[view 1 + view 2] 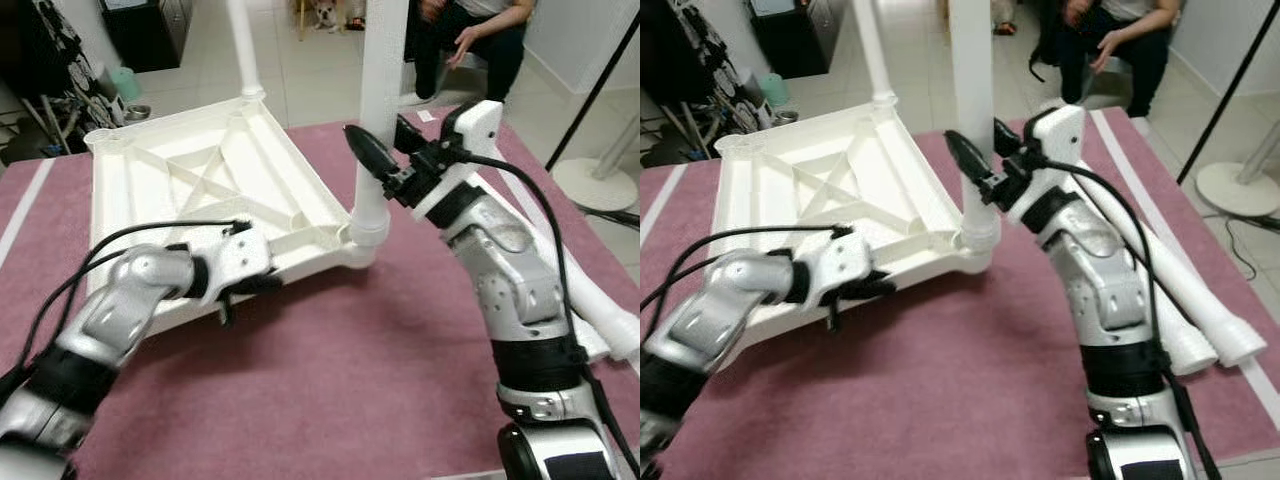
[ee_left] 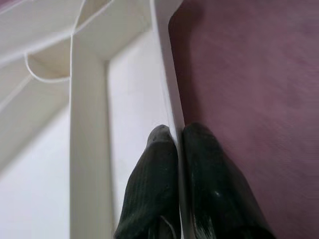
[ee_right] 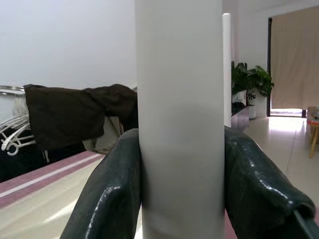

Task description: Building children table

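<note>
Tiled floor ran behind a mauve-pink rug point(image 1: 330, 390) that served as the work surface, with a seated person point(image 1: 480, 40) at the far edge, a small dog point(image 1: 327, 12) beyond, and a white round stand base point(image 1: 592, 182) off to the robot's right.

On the rug lay the white plastic children's tabletop point(image 1: 210, 190), turned underside up so that its ribbed bracing and corner sockets faced the robot; that orientation looked chosen to let the legs be pushed in from above. A thin white leg point(image 1: 243, 45) stood in the far corner socket. A second, the thick white tubular leg point(image 1: 380, 110), stood upright in the near right corner socket point(image 1: 368, 232), its collar appearing seated there.

Spare white tubular legs point(image 1: 1200, 310) lay on the rug beside the right arm, apparently waiting for the remaining corners.

The right hand point(image 3: 179, 164) had its two black fingers pressed against either side of the thick leg, gripping it above the socket, probably to keep it vertical while it was pushed or twisted home.

The left hand point(image 2: 177, 174) was closed, its fingertips point(image 2: 154, 169) pinching the thin near rim of the tabletop, one finger inside and one outside. I judged this as moving the tabletop by its rim, not holding it still.
</note>
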Controlling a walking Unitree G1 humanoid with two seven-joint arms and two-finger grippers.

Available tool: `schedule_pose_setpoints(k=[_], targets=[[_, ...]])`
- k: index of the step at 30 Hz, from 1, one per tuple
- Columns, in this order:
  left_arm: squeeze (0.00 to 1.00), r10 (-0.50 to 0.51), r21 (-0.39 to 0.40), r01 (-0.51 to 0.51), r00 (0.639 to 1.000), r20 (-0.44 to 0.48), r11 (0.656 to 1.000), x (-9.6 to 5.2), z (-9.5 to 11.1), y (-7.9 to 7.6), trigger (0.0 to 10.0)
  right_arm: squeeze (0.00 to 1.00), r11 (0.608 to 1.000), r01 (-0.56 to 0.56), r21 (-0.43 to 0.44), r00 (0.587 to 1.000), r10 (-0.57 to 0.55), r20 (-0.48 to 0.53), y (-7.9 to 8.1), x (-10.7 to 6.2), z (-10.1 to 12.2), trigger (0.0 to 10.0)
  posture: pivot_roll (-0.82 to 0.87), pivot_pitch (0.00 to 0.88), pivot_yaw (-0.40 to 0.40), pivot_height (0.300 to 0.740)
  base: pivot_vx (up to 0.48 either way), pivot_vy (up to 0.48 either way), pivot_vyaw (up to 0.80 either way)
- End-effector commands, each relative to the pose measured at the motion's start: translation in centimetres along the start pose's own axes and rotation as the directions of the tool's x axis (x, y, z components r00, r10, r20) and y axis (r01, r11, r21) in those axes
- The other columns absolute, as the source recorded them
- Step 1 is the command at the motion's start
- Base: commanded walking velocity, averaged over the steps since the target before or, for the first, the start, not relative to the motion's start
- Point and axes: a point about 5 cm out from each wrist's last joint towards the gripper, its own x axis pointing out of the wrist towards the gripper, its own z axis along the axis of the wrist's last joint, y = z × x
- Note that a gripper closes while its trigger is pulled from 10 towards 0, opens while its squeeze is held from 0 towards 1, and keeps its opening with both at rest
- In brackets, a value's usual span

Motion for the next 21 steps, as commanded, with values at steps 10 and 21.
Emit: schedule_pose_setpoints(k=[10,21], targets=[[0.0,0.11,-0.077,-0.119,0.988,-0.11,0.99,5.3,-1.9,-2.5,10.0,0.0,0.996,-0.079,0.048,0.997,0.08,-0.007,4.4,0.5,-2.1,10.0,-0.02,0.0,0.114,0.74,0.0,0.0,0.0],[0.0,0.211,-0.112,-0.224,0.971,-0.116,0.968,5.6,-1.4,0.1,10.0,0.0,0.999,-0.023,0.025,0.997,0.025,-0.068,5.2,-1.9,-3.4,10.0,-0.04,0.0,0.139,0.74,0.0,0.0,0.0]])
